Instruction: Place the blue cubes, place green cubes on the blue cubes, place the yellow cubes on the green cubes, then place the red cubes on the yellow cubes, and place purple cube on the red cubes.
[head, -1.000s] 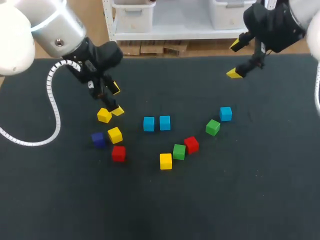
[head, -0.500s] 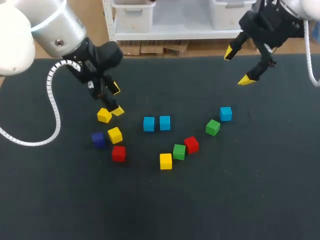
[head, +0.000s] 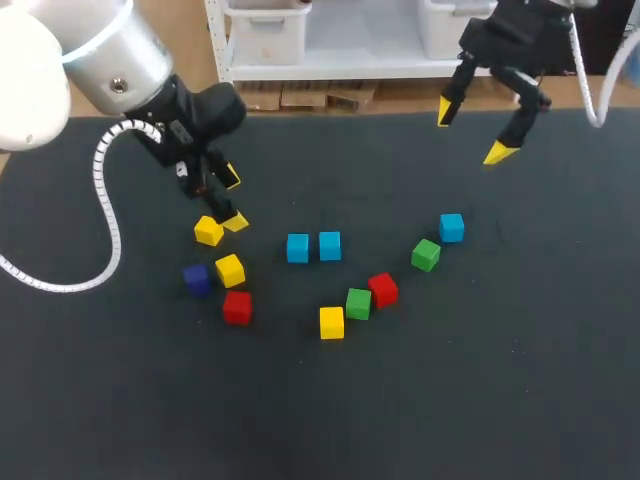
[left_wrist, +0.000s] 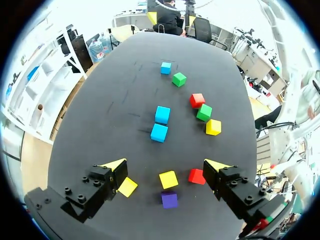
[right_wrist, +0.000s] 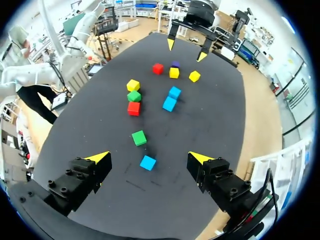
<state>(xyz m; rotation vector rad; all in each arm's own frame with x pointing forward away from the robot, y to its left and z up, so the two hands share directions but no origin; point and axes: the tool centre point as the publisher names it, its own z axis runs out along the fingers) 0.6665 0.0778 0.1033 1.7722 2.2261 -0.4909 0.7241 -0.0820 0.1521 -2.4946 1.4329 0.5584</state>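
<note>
The dark matte bench (head: 520, 380) carries small scattered cubes (head: 330, 244). The left hand (head: 234, 200), fingers apart, stands beside a yellow cube (head: 208, 231); the right hand (head: 470, 131) has its fingers apart too.

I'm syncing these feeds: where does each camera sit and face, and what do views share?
Head view: above, behind, looking down at the table; left pincer and right pincer show.
Left wrist view: on that wrist, looking across the table; own pincer shows.
Right wrist view: likewise from the opposite side; own pincer shows.
All share the purple cube.
</note>
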